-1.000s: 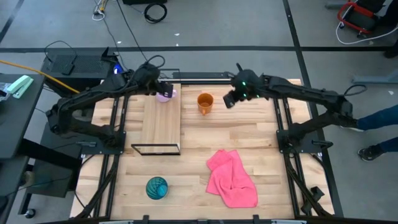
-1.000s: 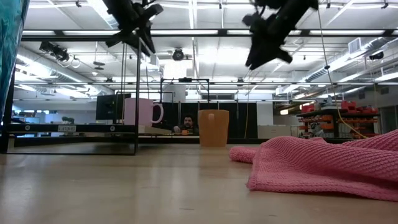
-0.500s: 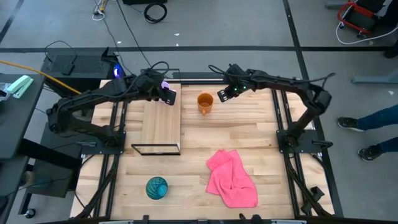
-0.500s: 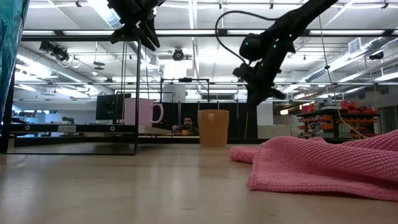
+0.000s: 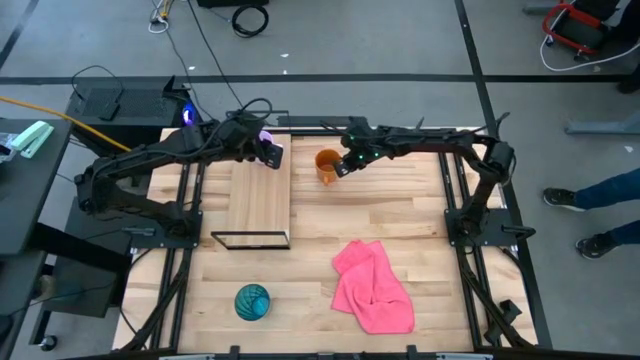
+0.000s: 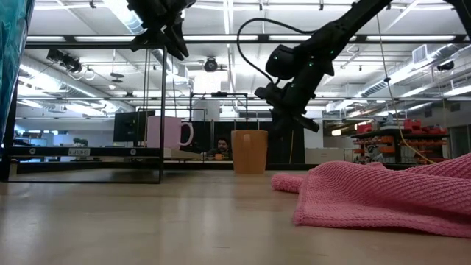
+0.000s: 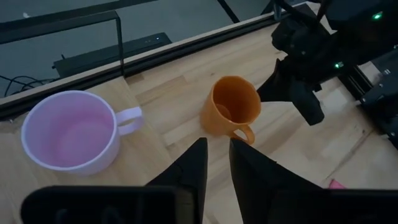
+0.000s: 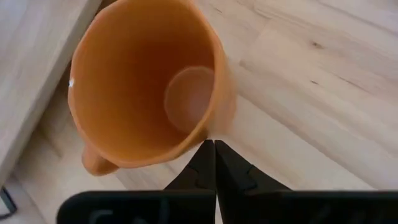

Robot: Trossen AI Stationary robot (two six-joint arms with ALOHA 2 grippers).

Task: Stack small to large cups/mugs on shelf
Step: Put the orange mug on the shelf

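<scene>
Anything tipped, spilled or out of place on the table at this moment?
Nothing stands out. The orange mug and purple mug stand upright and empty, the purple one on the shelf. The teal cup sits upright beside the crumpled pink cloth.

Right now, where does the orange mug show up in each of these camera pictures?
High view: the orange mug stands on the tabletop, right of the shelf.
Low view: the mug is mid-picture, far back.
Left wrist view: the mug is near the centre.
Right wrist view: the mug is large, at the upper left.
Shared landmark: the right gripper beside it, also seen in the low and left wrist views.
</scene>
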